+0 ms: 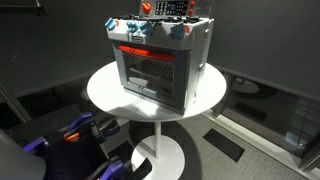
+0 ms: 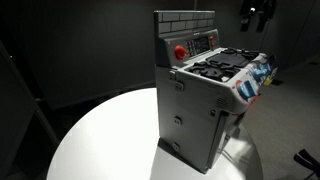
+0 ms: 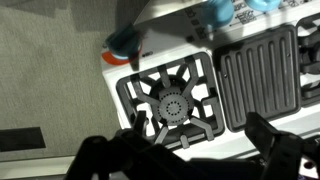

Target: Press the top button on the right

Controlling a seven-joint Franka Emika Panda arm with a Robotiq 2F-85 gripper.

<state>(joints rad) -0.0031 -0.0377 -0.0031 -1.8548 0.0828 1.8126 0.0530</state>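
Note:
A grey toy stove point(image 2: 195, 110) stands on a round white table point(image 2: 100, 135). Its upright back panel carries a red round button point(image 2: 181, 51) and a small keypad point(image 2: 205, 42); both exterior views show the panel point(image 1: 168, 8). My gripper point(image 2: 258, 12) hangs above the stove's front edge, apart from it. In the wrist view its two dark fingers point(image 3: 197, 130) are spread wide and empty over a black burner point(image 3: 175, 105). Blue knobs point(image 3: 125, 40) line the stove's front. In the exterior view that faces the oven door the gripper is out of frame.
A ribbed black griddle point(image 3: 258, 75) lies beside the burner. The oven door point(image 1: 150, 72) faces one camera. The table stands on a single pedestal point(image 1: 160, 140) on dark floor, with blue and black equipment point(image 1: 70, 135) low beside it.

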